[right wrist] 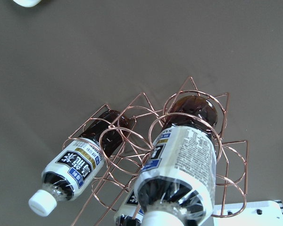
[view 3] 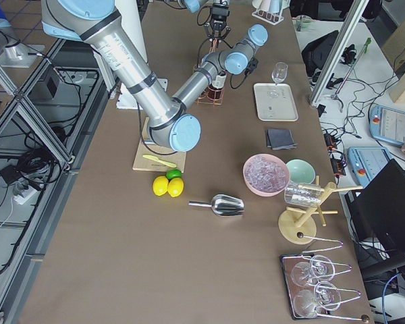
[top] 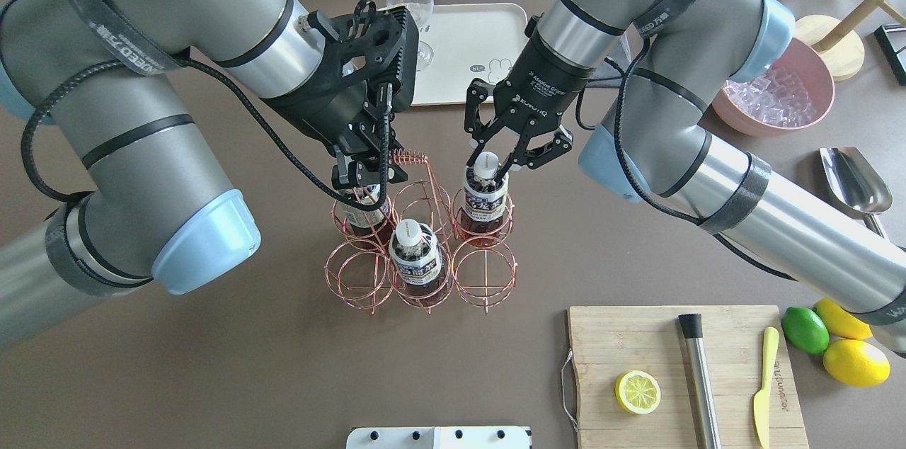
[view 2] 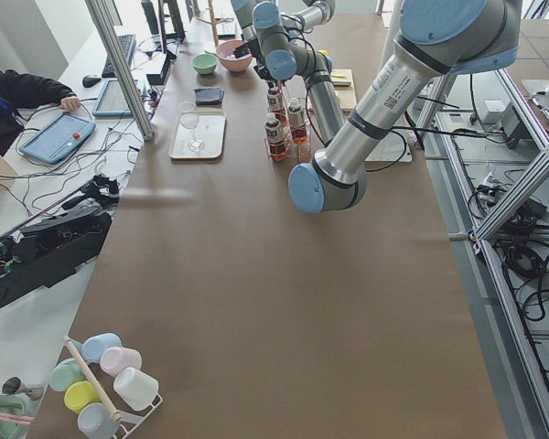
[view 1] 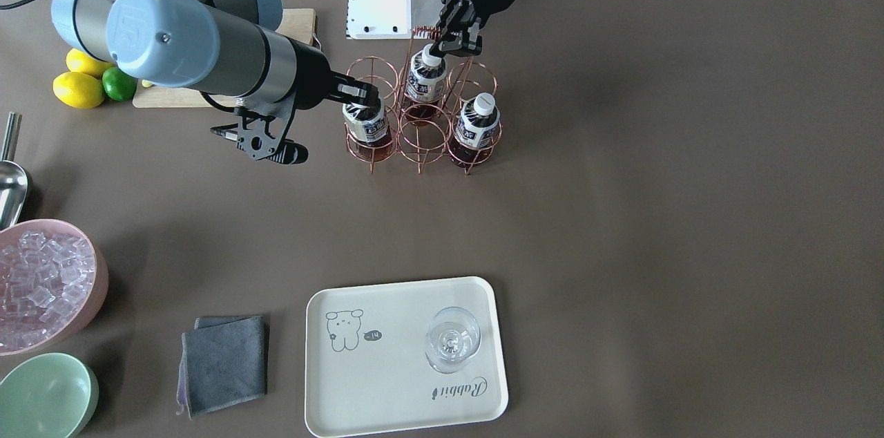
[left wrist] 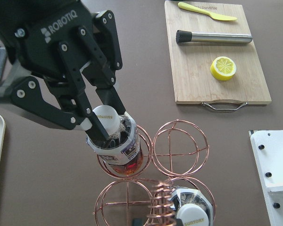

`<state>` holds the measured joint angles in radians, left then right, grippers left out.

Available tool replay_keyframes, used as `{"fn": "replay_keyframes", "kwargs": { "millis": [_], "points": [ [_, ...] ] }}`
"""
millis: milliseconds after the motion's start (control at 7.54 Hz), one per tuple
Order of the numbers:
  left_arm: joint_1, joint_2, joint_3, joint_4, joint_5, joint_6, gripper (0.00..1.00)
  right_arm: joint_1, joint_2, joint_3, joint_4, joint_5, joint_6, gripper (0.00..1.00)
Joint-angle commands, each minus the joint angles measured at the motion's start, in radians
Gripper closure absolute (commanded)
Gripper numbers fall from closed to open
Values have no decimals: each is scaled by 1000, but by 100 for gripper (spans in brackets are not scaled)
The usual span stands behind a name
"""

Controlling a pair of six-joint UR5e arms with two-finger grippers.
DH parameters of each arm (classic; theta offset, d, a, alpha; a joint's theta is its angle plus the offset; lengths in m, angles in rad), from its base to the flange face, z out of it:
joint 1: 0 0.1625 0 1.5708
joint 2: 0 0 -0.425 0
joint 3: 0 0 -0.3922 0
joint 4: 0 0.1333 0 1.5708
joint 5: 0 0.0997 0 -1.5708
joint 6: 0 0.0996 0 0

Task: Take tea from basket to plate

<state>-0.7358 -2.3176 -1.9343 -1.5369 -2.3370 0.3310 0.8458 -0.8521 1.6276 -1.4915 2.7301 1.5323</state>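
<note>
The right gripper (left wrist: pixel 104 121), which is carrying the white word ROBOTIQ on its black body, is pressing its two fingers against both sides of the white cap of the tea (left wrist: pixel 114 143), so it is looking clamped on that cap. This tea is standing in an end cell of the basket (left wrist: pixel 179 122), in the row farther from the robot, on the robot's right side. Its label is showing dark blue print too small for reading. A second bottle (left wrist: pixel 194 217), in the middle cell of the nearer row, is showing SUNTORY on its cap. A third bottle (view 1: pixel 476 127) is standing at the other end of the far row. The left gripper (top: pixel 362 178) is hanging just beside the coiled handle (top: pixel 409 157) of the basket, and it is not possible to tell whether its fingers are apart or together. A wide stretch of brown table (view 1: pixel 621 217) is lying between the basket and the plate (view 1: pixel 387 389), which is bearing the script Rabbit. A wine glass (view 1: pixel 452 340) is standing on the end by the script, while the end with the bear drawing (view 1: pixel 343 329) is showing bare cream surface.
</note>
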Motion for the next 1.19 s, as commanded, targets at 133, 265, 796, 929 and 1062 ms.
{"fn": "replay_keyframes", "kwargs": {
  "millis": [133, 265, 796, 929, 1062],
  "points": [
    [-2, 0, -8, 0, -1, -1, 100, 140, 40, 95, -145, 153, 0, 100],
    [-2, 0, -8, 0, -1, -1, 100, 171, 79, 77, -188, 178, 0, 100],
    [-22, 1, -21, 3, -2, -3, 100, 219, 168, -203, -190, 117, -209, 100],
    [-33, 9, -44, 7, -2, -3, 100, 234, 207, -312, -190, 108, -297, 100],
    [-36, 20, -69, 12, -2, -4, 100, 234, 237, -389, -190, 82, -364, 100]
  ]
}}
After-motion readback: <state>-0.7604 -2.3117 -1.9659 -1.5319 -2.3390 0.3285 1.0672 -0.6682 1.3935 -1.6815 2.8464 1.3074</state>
